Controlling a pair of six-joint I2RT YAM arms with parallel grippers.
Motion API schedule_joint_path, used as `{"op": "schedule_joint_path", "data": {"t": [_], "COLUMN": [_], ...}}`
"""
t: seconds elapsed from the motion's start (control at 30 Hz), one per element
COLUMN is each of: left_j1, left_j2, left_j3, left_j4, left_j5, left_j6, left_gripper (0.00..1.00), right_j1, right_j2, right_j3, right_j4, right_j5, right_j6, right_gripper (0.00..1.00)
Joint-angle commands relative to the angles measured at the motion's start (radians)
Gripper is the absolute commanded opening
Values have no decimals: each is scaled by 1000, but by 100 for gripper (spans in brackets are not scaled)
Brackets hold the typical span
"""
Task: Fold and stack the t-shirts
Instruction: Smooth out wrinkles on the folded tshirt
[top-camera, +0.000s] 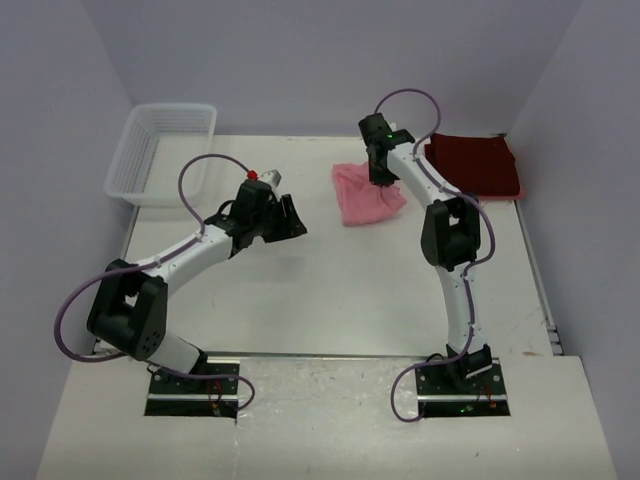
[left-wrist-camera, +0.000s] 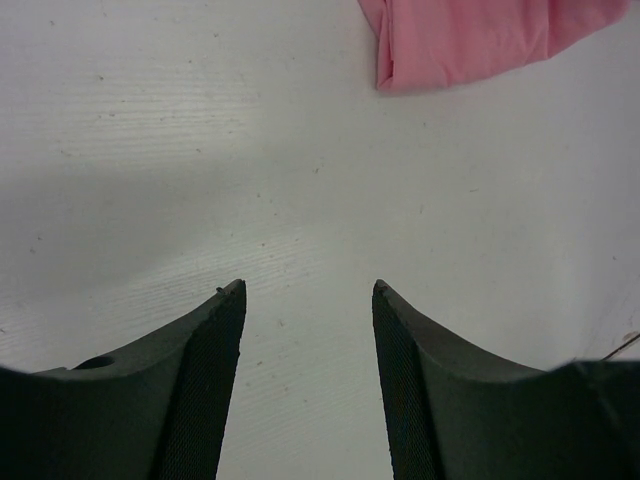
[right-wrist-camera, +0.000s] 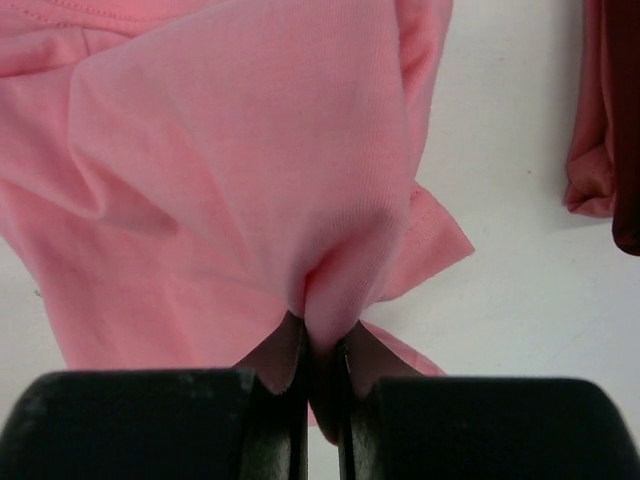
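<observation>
Pink shirt (top-camera: 360, 200), where's it at, which way's it pointing?

— Far middle of the table (top-camera: 300, 300), left of the maroon one (top-camera: 475, 165). It's all bunched up, so can't tell collar or long axis. Right gripper (right-wrist-camera: 320, 345) is pinching a fold; left gripper (left-wrist-camera: 308, 290) hangs open, empty.

No text, label, brand, number or sign can be read anywhere in these views.

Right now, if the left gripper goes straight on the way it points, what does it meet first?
Probably the bare white table: the open left gripper tilts down at it. The light pink cloth t-shirt lies just right of that line; depth is unclear.
</observation>
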Motion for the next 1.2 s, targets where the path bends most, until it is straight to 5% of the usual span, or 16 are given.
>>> {"op": "schedule_joint_path", "data": {"t": [0.0, 0.37, 0.8, 0.93, 0.97, 1.0, 1.17], "left_j1": [-3, -3, -5, -5, -5, -3, -3], "left_j2": [18, 191, 636, 745, 772, 785, 814], "left_j3": [40, 280, 692, 784, 808, 820, 859], "left_j4": [22, -42, -70, -52, -50, -56, -82], "left_j5": [8, 100, 272, 312, 321, 327, 281], "left_j6": [7, 84, 73, 76, 78, 81, 96], "left_gripper": [55, 55, 51, 49, 49, 49, 49], "right_j1": [13, 11, -10, -21, -24, -29, -35], "right_j2": [2, 15, 21, 15, 12, 2, -75], "right_j3": [35, -7, -58, -59, -70, -74, -156], "right_j4": [-7, -77, -105, -123, -125, -134, -146], "right_j5": [-59, -251, -275, -239, -232, -205, -105], "right_j6": [8, 138, 219, 239, 241, 254, 276], "right_gripper": [0, 0, 0, 18, 34, 39, 50]}}
